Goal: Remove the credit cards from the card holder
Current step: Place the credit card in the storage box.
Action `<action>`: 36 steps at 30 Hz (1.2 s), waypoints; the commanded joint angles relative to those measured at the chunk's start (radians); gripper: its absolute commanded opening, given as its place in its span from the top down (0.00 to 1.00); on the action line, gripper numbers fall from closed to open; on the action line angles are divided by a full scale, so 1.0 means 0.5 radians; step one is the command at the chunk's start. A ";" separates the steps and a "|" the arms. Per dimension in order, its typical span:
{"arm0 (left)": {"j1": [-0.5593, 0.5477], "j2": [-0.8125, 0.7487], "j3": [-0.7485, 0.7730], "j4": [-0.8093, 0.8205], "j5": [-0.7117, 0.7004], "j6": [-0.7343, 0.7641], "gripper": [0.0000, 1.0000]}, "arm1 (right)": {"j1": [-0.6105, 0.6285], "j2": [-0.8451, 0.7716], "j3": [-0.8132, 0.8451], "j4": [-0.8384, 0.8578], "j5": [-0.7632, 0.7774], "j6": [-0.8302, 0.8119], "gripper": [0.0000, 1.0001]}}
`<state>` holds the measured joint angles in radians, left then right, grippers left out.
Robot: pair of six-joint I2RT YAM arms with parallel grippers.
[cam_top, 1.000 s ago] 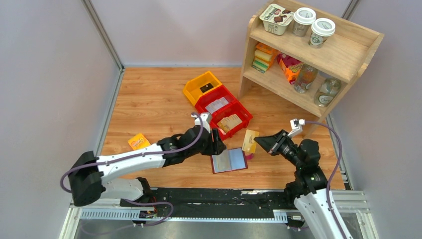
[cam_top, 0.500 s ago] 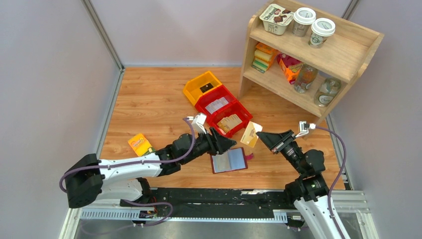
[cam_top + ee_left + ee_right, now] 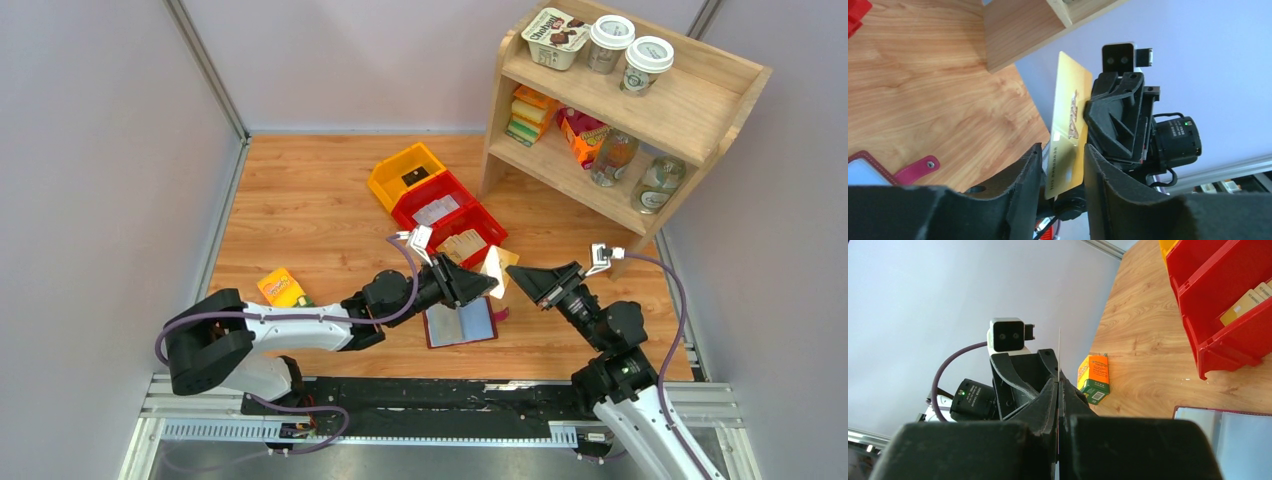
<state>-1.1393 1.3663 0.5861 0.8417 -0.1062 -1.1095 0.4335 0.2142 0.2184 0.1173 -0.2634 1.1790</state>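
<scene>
My right gripper is shut on one edge of a gold credit card, holding it on edge in the air above the table. My left gripper stands open, with a finger on each side of the card's free end and a gap showing at the left finger. In the right wrist view the card is a thin line rising from the closed jaws. The maroon card holder lies open on the table below, its pale pockets up. More tan cards lie in a red bin.
A yellow bin and two red bins stand behind the grippers. A wooden shelf with bottles, cups and packets fills the back right. An orange-and-green small box lies at the left.
My left gripper has swung right and up to the card, and its jaws now straddle it and have narrowed. The right gripper brought the card slightly up.
</scene>
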 commanded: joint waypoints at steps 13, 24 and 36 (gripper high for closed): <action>0.079 -0.198 -0.074 -0.160 0.325 0.280 1.00 | 0.056 0.056 0.330 -0.513 0.079 -0.599 0.53; 0.352 -0.704 0.208 -1.674 0.771 1.102 1.00 | 0.059 0.663 0.995 -1.222 -0.108 -1.407 0.00; 0.481 -0.604 0.649 -2.404 1.362 1.691 1.00 | 0.059 0.758 0.818 -0.575 -0.831 -1.695 0.01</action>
<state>-0.9012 1.0367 0.7986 -0.2123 0.4297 -0.4316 0.4572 0.5552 0.6266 -0.3229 -0.4629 0.4381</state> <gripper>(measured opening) 0.007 0.998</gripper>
